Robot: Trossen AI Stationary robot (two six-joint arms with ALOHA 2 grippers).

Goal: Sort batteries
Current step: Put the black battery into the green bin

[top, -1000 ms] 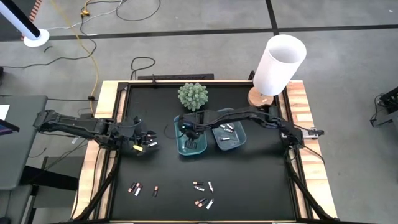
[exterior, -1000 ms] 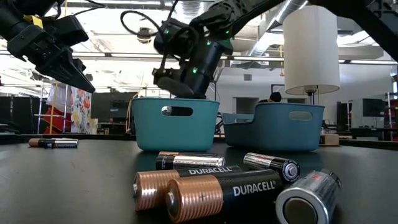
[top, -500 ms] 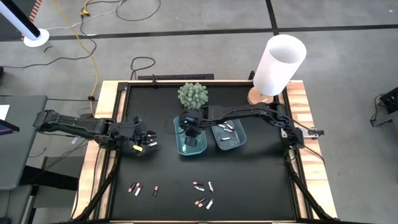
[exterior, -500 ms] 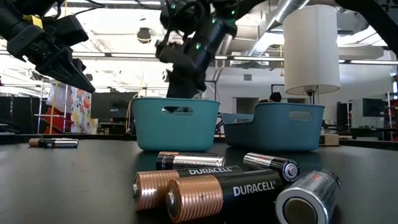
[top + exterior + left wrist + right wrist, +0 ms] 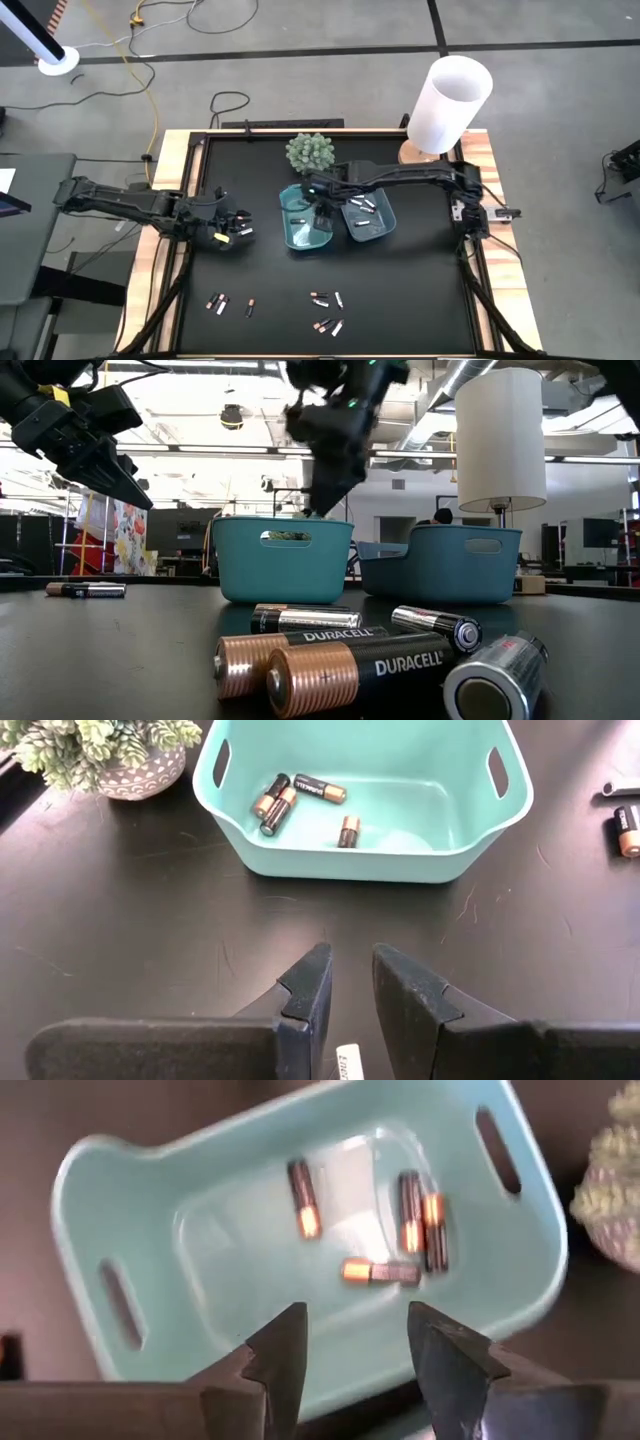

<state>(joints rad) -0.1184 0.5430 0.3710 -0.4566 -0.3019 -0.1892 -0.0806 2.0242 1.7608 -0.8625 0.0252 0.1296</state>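
Two teal trays stand side by side mid-table: the left tray (image 5: 300, 232) and the right tray (image 5: 372, 226). Several dark, copper-ended batteries (image 5: 378, 1270) lie on the left tray's floor; a few silvery ones (image 5: 366, 206) lie in the right tray. Loose batteries (image 5: 322, 298) lie in small groups near the table's front edge. My right gripper (image 5: 355, 1342) hangs open above the left tray, nothing between its fingers. My left gripper (image 5: 348, 982) hovers left of the trays with a narrow empty gap between its fingers.
A potted succulent (image 5: 310, 153) stands just behind the left tray. A white lamp (image 5: 450, 100) stands on the table's far right corner. More loose batteries (image 5: 217, 303) lie at the front left. The table has a raised wooden rim (image 5: 480, 180).
My right gripper now has its fingertips about level with the left tray's rim and has drawn back a little toward the table's right edge. The trays and the loose batteries have stayed where they were.
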